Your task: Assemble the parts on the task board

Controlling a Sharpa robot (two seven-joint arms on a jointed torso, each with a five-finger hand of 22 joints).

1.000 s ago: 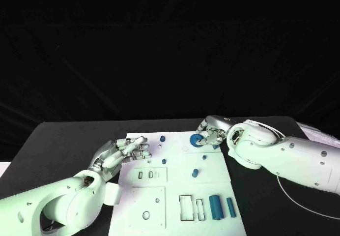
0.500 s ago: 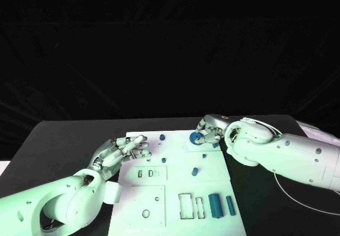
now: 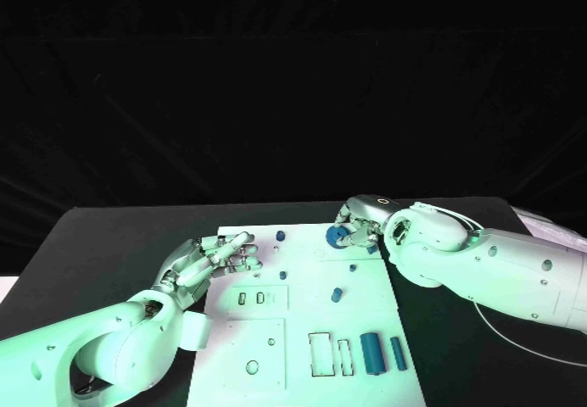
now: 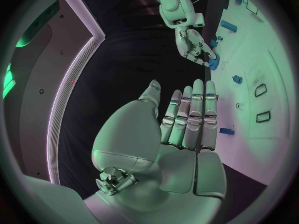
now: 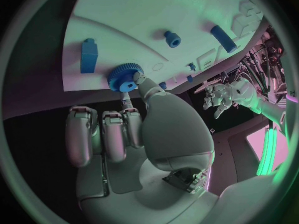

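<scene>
Head view: task board (image 3: 367,292) flat in the middle of the black table (image 3: 98,246). Right hand (image 3: 356,229) at the board's far edge, fingers closed round a blue gear (image 3: 337,236) that sits at that far edge. Left hand (image 3: 210,261) at the board's far-left edge, fingers loosely apart and slightly curled, holding nothing. Small blue pegs standing along the board's middle, one (image 3: 337,295) well short of the gear. Two blue cylinders (image 3: 371,354) lying side by side near the board's near-right corner, beside rectangular cut-outs.

Left wrist view: left hand (image 4: 187,119) flat and extended, fingers straight and side by side, thumb off to one side, nothing in the palm. Board's (image 4: 274,59) white surface to the right of the fingers. Right hand (image 4: 193,45) farther off, pinching the gear (image 4: 212,64) at the board's edge.

Right wrist view: right hand (image 5: 134,129) with thumb tip pressed on the gear's (image 5: 124,79) toothed rim, other fingers curled just beneath it. Gear resting on the board (image 5: 137,15), a blue block (image 5: 89,56) just beside it, a short blue peg (image 5: 171,38) and a blue bar (image 5: 223,39) farther along. Left hand (image 5: 227,94) spread in the distance.
</scene>
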